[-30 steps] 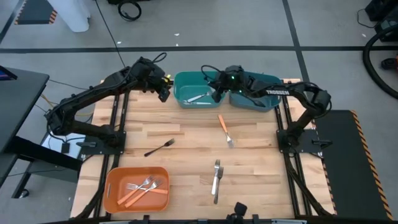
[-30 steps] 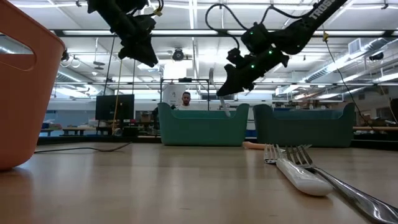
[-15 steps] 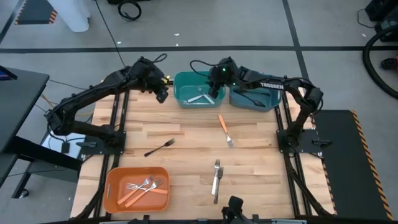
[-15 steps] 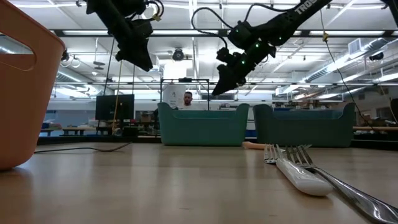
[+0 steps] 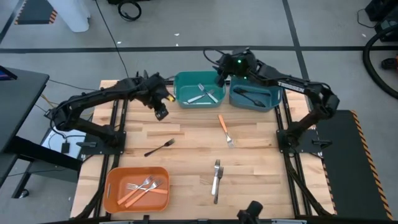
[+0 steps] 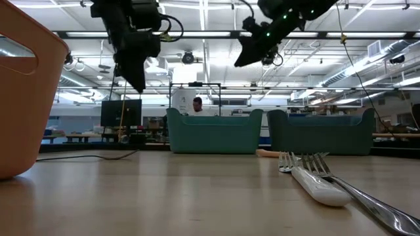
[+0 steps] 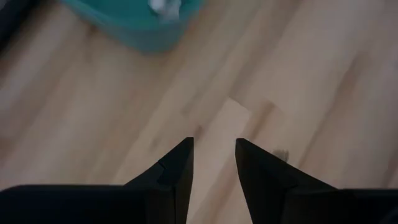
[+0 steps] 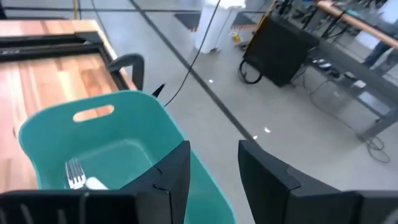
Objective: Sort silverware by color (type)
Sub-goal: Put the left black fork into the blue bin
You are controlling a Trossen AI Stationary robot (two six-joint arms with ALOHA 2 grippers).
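My left gripper (image 5: 161,114) stands open above bare wood (image 7: 214,152), just near of the left teal bin (image 5: 181,99), with nothing between its fingers. My right gripper (image 5: 221,79) hangs open and empty high over that bin's far right corner (image 8: 214,155). Two white-handled forks (image 5: 202,94) lie on the bin's floor. The right teal bin (image 5: 271,103) holds a black fork (image 5: 249,96). Flat on the table lie an orange-handled fork (image 5: 225,129), a black fork (image 5: 160,147), a white-handled fork and a silver fork (image 5: 216,180).
An orange bin (image 5: 113,198) at the near left corner holds several forks (image 5: 143,186). Bare wood lies between the loose forks. In the low view a white-handled fork and a silver fork (image 6: 315,180) lie close to the camera, and a person (image 6: 196,105) sits beyond the table.
My right gripper has let go of a white-handled fork, which now lies in the left teal bin beside the other one, and has risen well above the bin. My left gripper has sunk, moved toward the table's near edge and tipped to point more steeply down.
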